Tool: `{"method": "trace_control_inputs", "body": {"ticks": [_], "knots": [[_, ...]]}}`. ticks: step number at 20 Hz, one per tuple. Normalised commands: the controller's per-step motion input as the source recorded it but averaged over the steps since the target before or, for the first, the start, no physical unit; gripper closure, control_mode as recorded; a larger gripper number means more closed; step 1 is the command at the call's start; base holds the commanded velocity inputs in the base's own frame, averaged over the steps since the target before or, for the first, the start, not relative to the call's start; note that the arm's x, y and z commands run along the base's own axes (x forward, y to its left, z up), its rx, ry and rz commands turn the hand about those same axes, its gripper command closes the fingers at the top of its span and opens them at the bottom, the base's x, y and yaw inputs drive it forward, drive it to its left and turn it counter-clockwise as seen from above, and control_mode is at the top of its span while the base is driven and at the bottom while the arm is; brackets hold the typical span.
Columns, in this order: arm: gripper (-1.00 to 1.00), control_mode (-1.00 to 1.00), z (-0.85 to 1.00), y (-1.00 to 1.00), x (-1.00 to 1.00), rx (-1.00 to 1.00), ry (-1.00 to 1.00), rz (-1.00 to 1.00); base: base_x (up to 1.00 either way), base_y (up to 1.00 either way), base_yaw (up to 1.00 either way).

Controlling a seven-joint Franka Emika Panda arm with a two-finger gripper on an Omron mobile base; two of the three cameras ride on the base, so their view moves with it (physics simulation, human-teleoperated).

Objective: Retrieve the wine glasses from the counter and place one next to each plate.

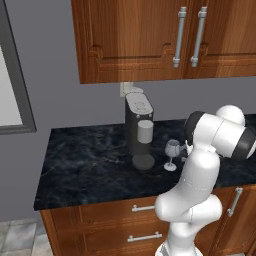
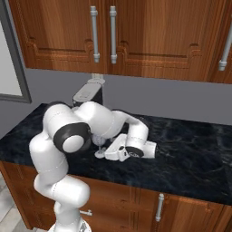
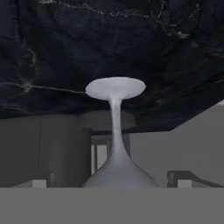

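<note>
Item: wine glass; clear, grey-tinted, stemmed, with rounded bowl and round foot; standing upright on the bench, a black marble-veined slab over brown wooden drawers; position just beside the coffee machine, on the side toward the arm; only this one glass can be made out here, no plates.

Item: claw; fully open, holding nothing; lying low and level over the bench, pointed at the glass; in the hand view, which is rolled upside down, the stem stands centred between the two dark finger tips, with the bowl nearest the camera and the foot against the marble; whether the tips already flank the bowl cannot be told.

Item: coffee machine; dark body, pale top, grey cylindrical spout high on its front; close behind the glass.

Step in hand, as judged: approach and grasp of the glass; task at an early stage, nothing yet carried.

Handling notes: keep the stem centred between the jaws; advance straight, without drift toward the machine; close gently, on the stem just under the bowl or on the lower bowl, so the glass is not pushed over; glass is light and top-heavy, likely to tip if one tip meets it first; lift straight up until the foot clears the marble before swinging away.
</note>
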Motion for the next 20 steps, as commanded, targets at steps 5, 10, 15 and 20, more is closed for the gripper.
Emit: {"method": "trace_control_inputs", "body": {"ticks": [5,10,15,20], "knots": [[-1.0,-1.0,-0.1,0.0,-0.01,0.0,0.0,-0.08,0.0,0.0,0.0],[-1.0,-1.0,-0.15,0.03,0.0,0.0,0.0,-0.01,0.0,0.0,0.0],[-1.0,-1.0,-0.13,0.0,0.0,0.0,0.0,0.0,0.0,0.0,0.0],[-1.0,-1.0,-0.06,0.0,0.0,0.01,0.0,0.0,0.0,0.0,0.0]]}}
